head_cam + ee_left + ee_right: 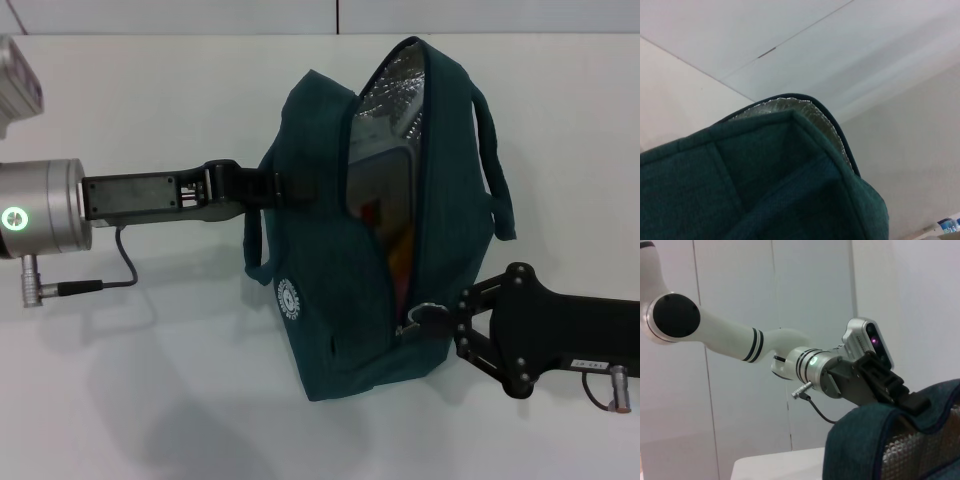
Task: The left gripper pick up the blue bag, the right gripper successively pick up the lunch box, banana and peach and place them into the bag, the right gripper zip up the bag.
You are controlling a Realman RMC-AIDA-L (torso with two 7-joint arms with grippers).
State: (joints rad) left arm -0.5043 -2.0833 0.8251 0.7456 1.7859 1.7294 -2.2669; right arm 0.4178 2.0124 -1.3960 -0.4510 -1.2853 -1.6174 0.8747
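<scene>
While left gripper (268, 187) clamps blue bag (330, 330) | zipper runs near-far | right gripper (440, 318) pinches pull

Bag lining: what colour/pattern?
Shiny silver foil with a quilted grid texture, inside the blue bag; the lining shows best in the right wrist view.

the head view looks down from above on the white table (150, 400), taking in the whole blue bag (330, 300) and both arms. the left wrist view sits close against the bag's fabric (765, 190), facing up toward the wall. the right wrist view looks low across the bag's rim (875, 425) at the left gripper (912, 402). all 3 share the bag.
</scene>
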